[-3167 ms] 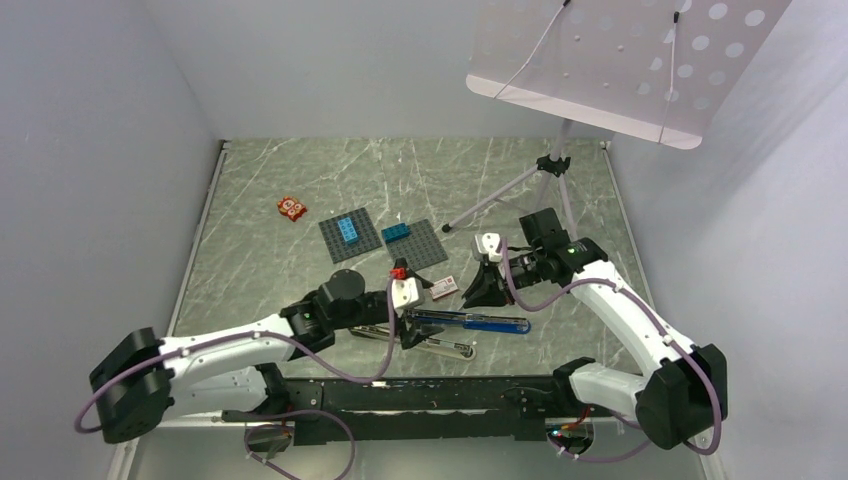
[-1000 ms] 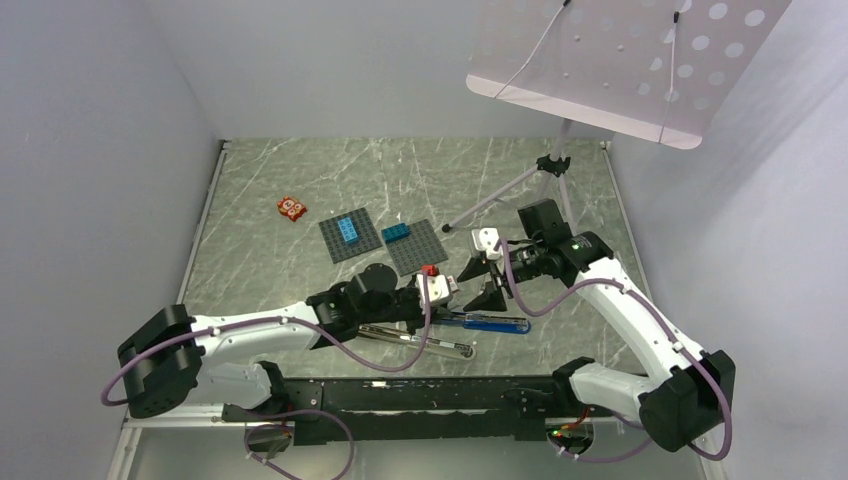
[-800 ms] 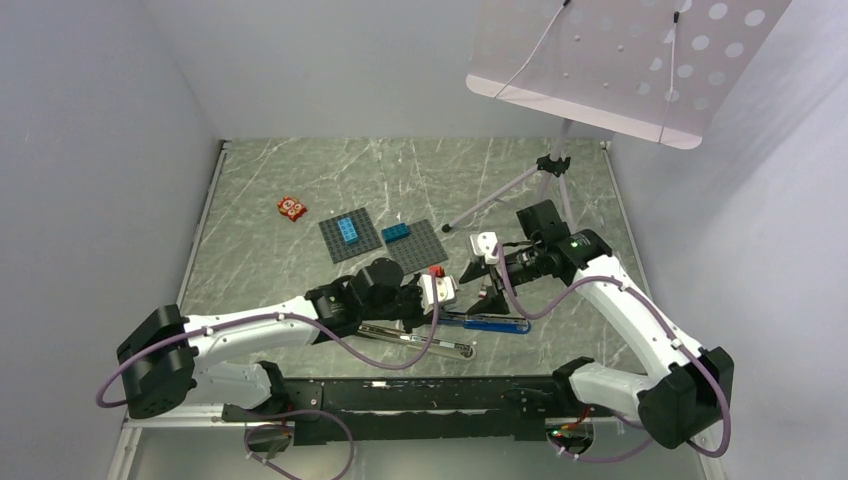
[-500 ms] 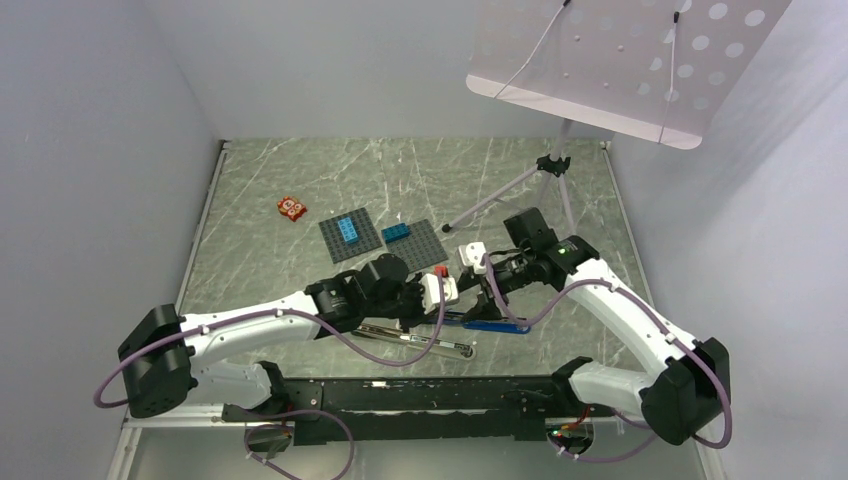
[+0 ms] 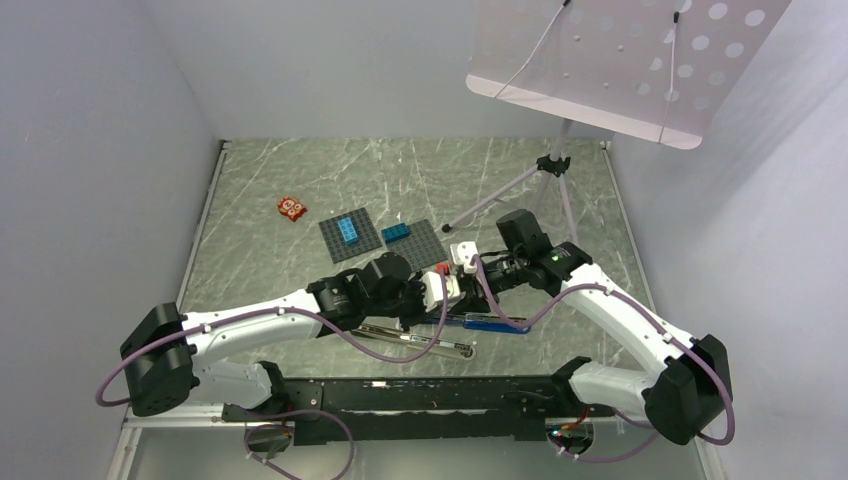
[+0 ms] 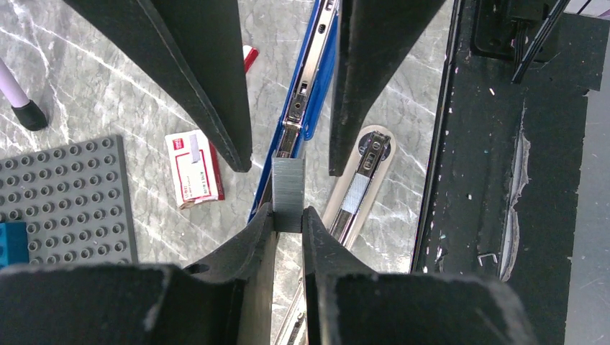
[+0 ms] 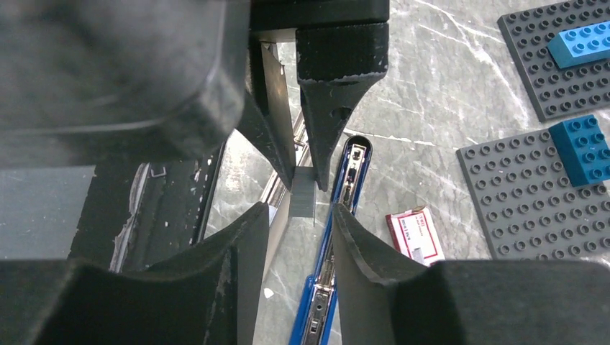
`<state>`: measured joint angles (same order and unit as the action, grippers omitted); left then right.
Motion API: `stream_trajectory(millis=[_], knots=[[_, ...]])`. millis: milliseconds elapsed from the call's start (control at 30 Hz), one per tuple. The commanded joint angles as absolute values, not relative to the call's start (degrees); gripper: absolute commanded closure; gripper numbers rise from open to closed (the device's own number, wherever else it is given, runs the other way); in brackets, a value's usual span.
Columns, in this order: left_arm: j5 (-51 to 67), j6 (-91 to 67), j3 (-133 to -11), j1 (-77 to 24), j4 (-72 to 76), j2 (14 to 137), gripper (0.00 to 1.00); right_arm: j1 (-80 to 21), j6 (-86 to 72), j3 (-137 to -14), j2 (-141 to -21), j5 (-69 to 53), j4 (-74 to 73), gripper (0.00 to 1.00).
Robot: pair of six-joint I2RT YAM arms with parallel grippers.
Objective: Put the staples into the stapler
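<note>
My left gripper [image 6: 289,212] is shut on a short grey strip of staples [image 6: 288,192], held above the table. My right gripper [image 7: 301,208] faces it head-on, open, one finger on each side of the staples [image 7: 304,191], with a gap on both sides. In the top view the two grippers meet at the table's middle: left gripper [image 5: 447,288], right gripper [image 5: 462,276]. Below them two staplers lie opened flat, a blue one [image 6: 313,79] [image 7: 344,215] [image 5: 497,323] beside a beige one [image 6: 363,172] [image 5: 420,342]. The white and red staples box [image 6: 194,169] [image 7: 413,233] lies on the table next to them.
Two grey baseplates [image 5: 349,237] [image 5: 415,245] carrying blue bricks sit behind the grippers. An orange-red tile [image 5: 292,208] lies far left. A tripod stand [image 5: 548,170] rises at the back right. The black mounting rail [image 5: 420,395] runs along the near edge.
My right gripper has moved left to meet the left one, and its jaws have opened and are now closing around the strip. The left gripper has come down a little, now holding the strip.
</note>
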<state>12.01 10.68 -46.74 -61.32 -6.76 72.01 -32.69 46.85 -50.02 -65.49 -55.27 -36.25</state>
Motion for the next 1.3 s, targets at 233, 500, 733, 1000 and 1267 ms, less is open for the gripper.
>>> stream_trajectory(millis=[233, 500, 733, 1000, 1267], knots=[[10.7, 9.1, -47.7, -61.3, -4.7, 70.7, 0.90, -33.6, 45.3, -50.3, -65.6, -54.7, -34.2, 0.64], [11.1, 8.5, -47.2, -61.4, -4.1, 70.3, 0.90, -33.7, 45.1, -50.4, -65.7, -54.4, -34.1, 0.65], [11.3, 7.8, -47.1, -61.3, -3.7, 70.2, 0.89, -33.7, 44.7, -50.4, -65.8, -54.3, -33.8, 0.82], [9.9, 6.0, -45.1, -60.7, -2.9, 66.5, 0.54, -33.5, 45.0, -51.1, -65.4, -53.3, -35.3, 0.86], [6.5, 8.7, -39.3, -58.0, -9.7, 52.0, 0.21, -25.1, 50.8, -52.9, -62.1, -54.3, -44.9, 0.86]])
